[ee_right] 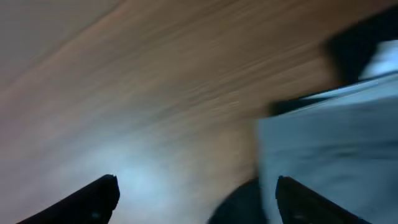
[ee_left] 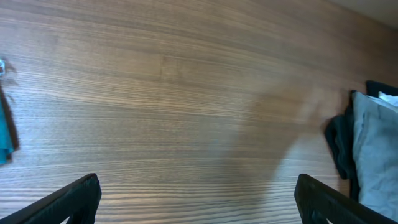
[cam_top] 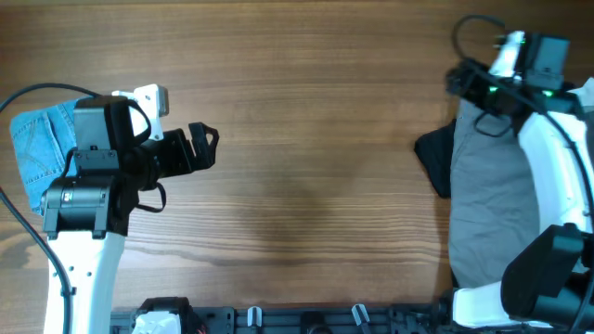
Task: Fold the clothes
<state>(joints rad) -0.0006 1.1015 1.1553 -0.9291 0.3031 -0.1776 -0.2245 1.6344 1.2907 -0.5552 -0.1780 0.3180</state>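
Left fingers (ee_left: 74, 199) hang spread above the desk (cam_top: 306, 195); right fingers (ee_right: 102, 196), also spread, hover by the far right corner. Grey trousers (cam_top: 492, 204) lie along the right edge, long axis far-to-near, with a black garment (cam_top: 434, 162) against their inner side. Denim shorts (cam_top: 37, 153) lie at the left edge.

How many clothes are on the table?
4: light-blue denim shorts at the left edge, partly under the left arm; grey trousers at the right edge; a black garment against their left side; a white cloth at the right edge. Others may be hidden.
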